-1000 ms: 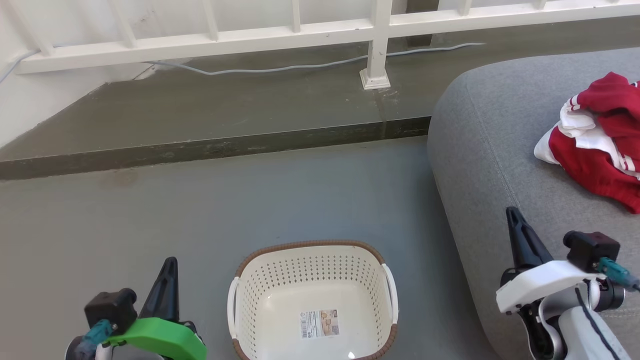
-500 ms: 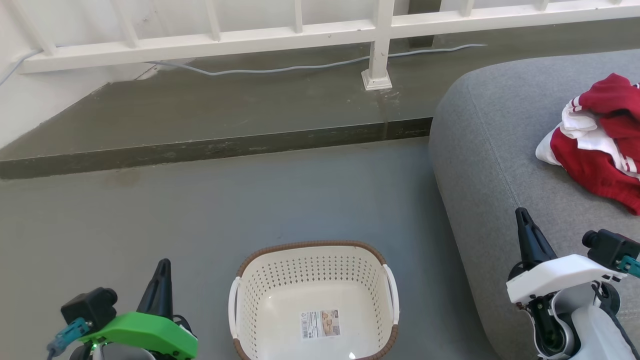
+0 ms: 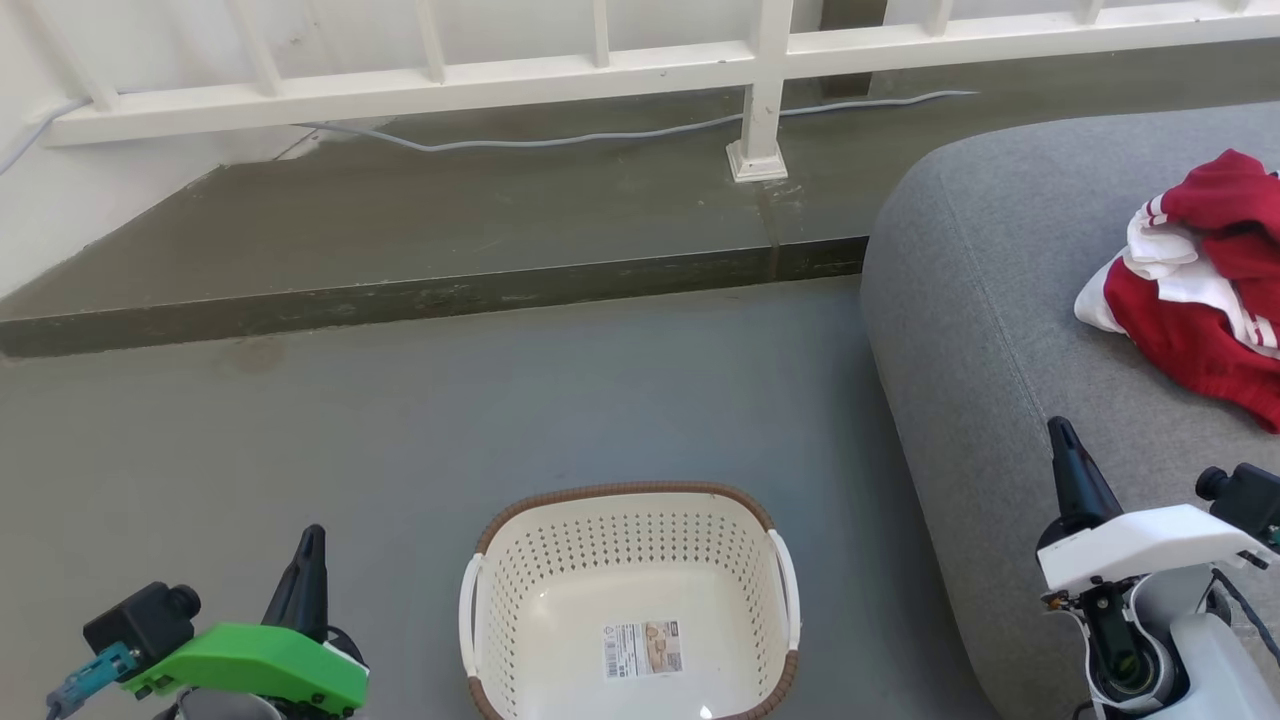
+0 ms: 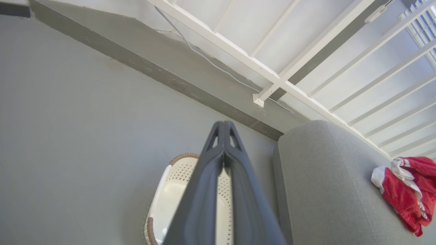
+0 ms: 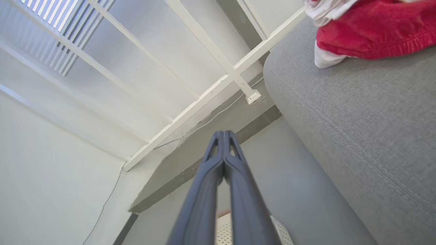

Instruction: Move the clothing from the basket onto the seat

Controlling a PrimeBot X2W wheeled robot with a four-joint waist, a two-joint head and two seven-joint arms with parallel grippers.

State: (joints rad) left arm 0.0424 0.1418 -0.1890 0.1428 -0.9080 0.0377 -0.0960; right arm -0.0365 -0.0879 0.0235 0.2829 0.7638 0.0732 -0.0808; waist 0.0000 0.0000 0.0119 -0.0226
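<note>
The red clothing (image 3: 1205, 290) with white trim lies bunched on the grey seat (image 3: 980, 330) at the right; it shows too in the left wrist view (image 4: 405, 190) and the right wrist view (image 5: 368, 30). The cream basket (image 3: 628, 605) stands on the floor at bottom centre, nothing in it but its label sticker. My left gripper (image 3: 312, 535) is shut and holds nothing, low at the left of the basket. My right gripper (image 3: 1057, 428) is shut, holding nothing, over the seat's front part. In the wrist views each pair of fingers (image 4: 223, 160) (image 5: 223, 160) is pressed together.
A white railing (image 3: 600, 75) with a post (image 3: 760, 120) runs along the back on a raised concrete ledge (image 3: 420, 270). A grey cable (image 3: 600, 132) lies on the ledge. Open grey floor (image 3: 400, 430) spreads between ledge and basket.
Both grippers have drawn back toward the bottom corners, the left one leftward and down, the right one rightward. The basket and clothing have stayed put.
</note>
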